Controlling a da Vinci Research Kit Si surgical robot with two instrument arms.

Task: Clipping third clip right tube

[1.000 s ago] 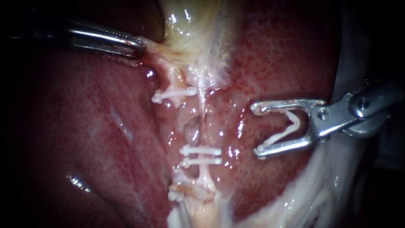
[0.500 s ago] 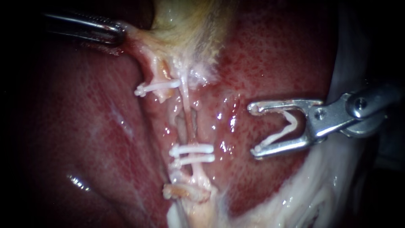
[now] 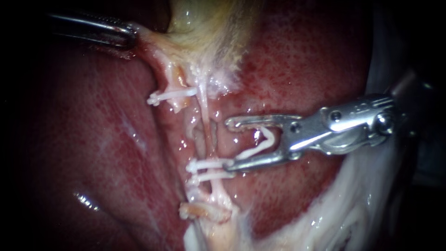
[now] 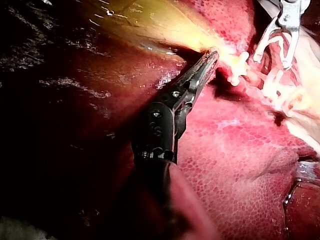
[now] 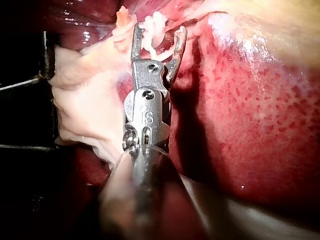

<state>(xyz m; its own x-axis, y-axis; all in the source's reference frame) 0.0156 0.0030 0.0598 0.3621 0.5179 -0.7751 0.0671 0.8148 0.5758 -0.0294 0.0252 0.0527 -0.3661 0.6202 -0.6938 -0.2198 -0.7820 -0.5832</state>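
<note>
Since half a second ago my right instrument point(image 3: 230, 144) has slid in across the liver point(image 3: 93, 139) toward the right tube point(image 3: 204, 111); my left instrument point(image 3: 129, 37) has stayed put. The right claw stands wide, cradling an open clip point(image 3: 258, 143), white and V-shaped, between both halves. Its lower tip touches the upper of two closed clips point(image 3: 211, 169) on that tube, and both tips stop just short of the tube. The endoscope view and the left wrist view show the left claw's toothed halves pinched on the gallbladder point(image 4: 150, 20) edge. The right wrist view does not show whether the tube lies inside the claw. The tube is a thin, pale, glistening strand.
</note>
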